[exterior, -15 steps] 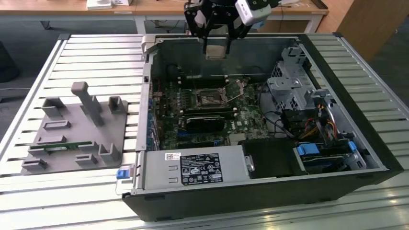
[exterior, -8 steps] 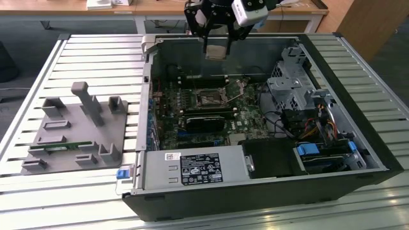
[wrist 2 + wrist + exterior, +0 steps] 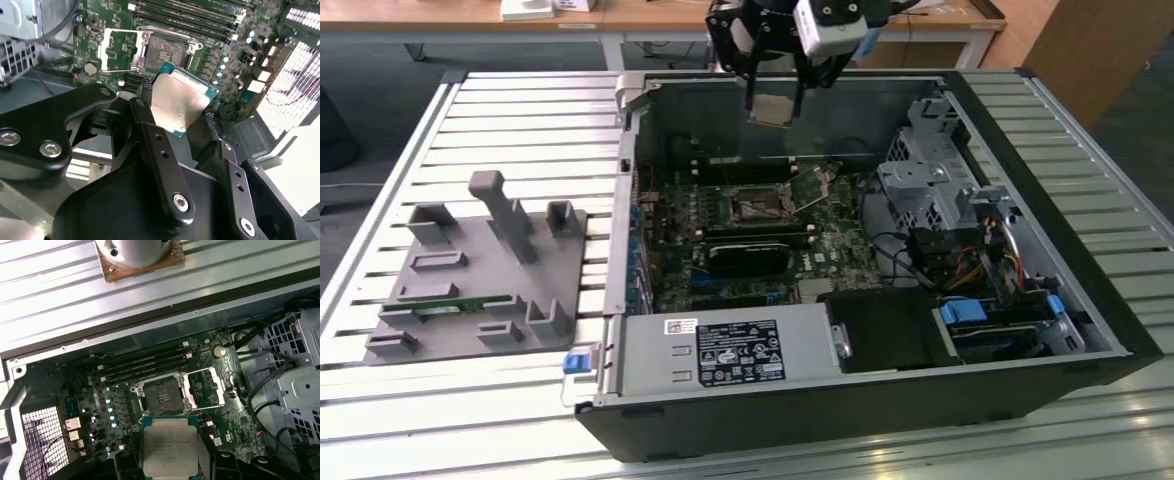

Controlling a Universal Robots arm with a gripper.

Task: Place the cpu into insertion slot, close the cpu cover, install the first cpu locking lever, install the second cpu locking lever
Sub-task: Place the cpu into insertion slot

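My gripper [image 3: 774, 98] is clamped on the cpu [image 3: 179, 100], fingers [image 3: 150, 135] pinching two opposite edges, holding it in the air over the open case [image 3: 854, 405]. Below, the insertion slot [image 3: 162, 396] lies bare, the cpu cover [image 3: 209, 386] swung open just beside it. Memory slots [image 3: 145, 362] flank the socket; black card [image 3: 747, 256] and grey drive cage [image 3: 927, 185] sit near.

Above the slot [image 3: 754, 206] the air is free up to the gripper [image 3: 774, 95], which holds the cpu [image 3: 771, 112]. Just beside the slot the cover [image 3: 206, 386] is open. A black card [image 3: 747, 255] lies near the slot; a metal cage [image 3: 927, 185] rises further away.
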